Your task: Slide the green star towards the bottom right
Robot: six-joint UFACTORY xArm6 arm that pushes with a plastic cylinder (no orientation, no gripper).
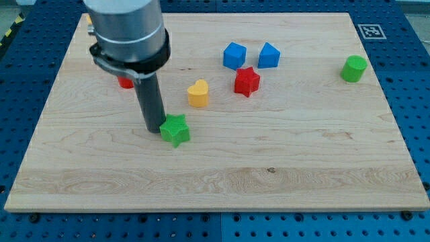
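Note:
The green star [175, 130] lies on the wooden board [269, 175], left of the middle. My tip [153, 129] is down on the board just at the star's left side, touching or nearly touching it. The dark rod rises from there to the grey arm body at the view's top left.
A yellow heart [198, 93] sits above and right of the star. A red star [246, 81], a blue cube [234, 55] and a blue block [269, 55] lie near the top middle. A green cylinder [353, 68] is at the top right. A red block [125, 82] peeks out behind the rod.

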